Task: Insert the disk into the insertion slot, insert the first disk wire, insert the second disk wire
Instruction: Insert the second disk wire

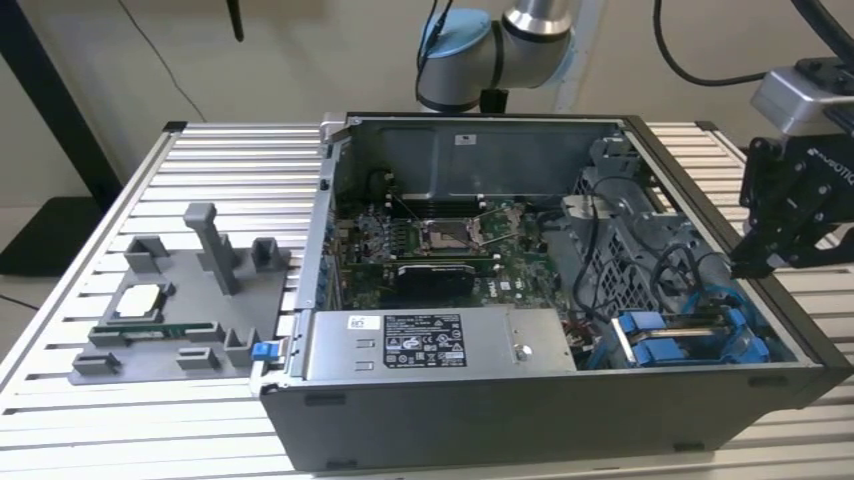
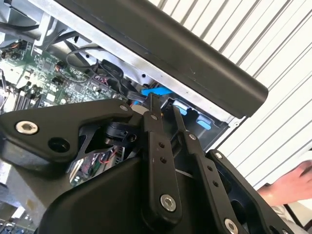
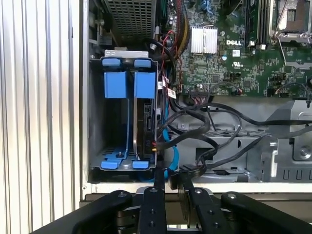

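While the disk [image 3: 145,122] sits slotted, the end effector [image 3: 170,174] hovers nearby.

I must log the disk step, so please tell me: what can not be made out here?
1. First wrist view: the disk stands edge-on in the insertion slot, label unseen; black cables hide whether wires are plugged.
2. Second wrist view: the body of the gripper covers most of the slot; a person's hand is cut off by the edge.
3. Exterior view: the disk's connectors are too small to tell.
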Robot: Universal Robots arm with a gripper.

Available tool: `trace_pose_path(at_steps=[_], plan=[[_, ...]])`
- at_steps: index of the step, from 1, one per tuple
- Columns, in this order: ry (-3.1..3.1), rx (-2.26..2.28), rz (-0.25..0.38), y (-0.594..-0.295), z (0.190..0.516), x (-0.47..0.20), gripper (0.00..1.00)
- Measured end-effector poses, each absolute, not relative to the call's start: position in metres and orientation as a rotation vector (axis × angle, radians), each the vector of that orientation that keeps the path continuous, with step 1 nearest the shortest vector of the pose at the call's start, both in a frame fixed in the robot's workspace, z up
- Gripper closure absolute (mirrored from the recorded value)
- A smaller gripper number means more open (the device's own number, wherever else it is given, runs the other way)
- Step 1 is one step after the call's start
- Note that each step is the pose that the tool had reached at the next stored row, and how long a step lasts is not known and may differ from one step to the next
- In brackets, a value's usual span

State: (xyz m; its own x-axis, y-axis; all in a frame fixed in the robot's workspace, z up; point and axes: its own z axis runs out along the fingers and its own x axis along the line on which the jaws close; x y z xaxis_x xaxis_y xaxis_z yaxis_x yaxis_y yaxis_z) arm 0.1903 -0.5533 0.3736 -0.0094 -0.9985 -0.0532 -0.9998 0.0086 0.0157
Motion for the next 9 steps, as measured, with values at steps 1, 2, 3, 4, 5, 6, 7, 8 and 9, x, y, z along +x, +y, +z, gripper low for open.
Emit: trace_pose_path(at_steps=[1, 2, 3, 4, 5, 6, 7, 8, 9], plan=[[2.212, -2.192, 0.076, -0.5535, 0.3734, 0.1903, 0.0], [2.212, -2.192, 0.076, -0.5537, 0.3732, 0.1903, 0.0], [2.212, -2.192, 0.076, -0.5537, 0.3731, 0.1905, 0.0], [2.212, -2.192, 0.076, -0.5537, 0.3731, 0.1907, 0.0], [2.211, -2.192, 0.075, -0.5537, 0.3731, 0.1909, 0.0], [2.211, -2.192, 0.075, -0.5538, 0.3731, 0.1909, 0.0], [2.211, -2.192, 0.075, -0.5538, 0.373, 0.191, 0.0], [2.211, -2.192, 0.075, -0.5538, 0.373, 0.191, 0.0], [2.211, -2.192, 0.075, -0.5538, 0.373, 0.191, 0.0]])
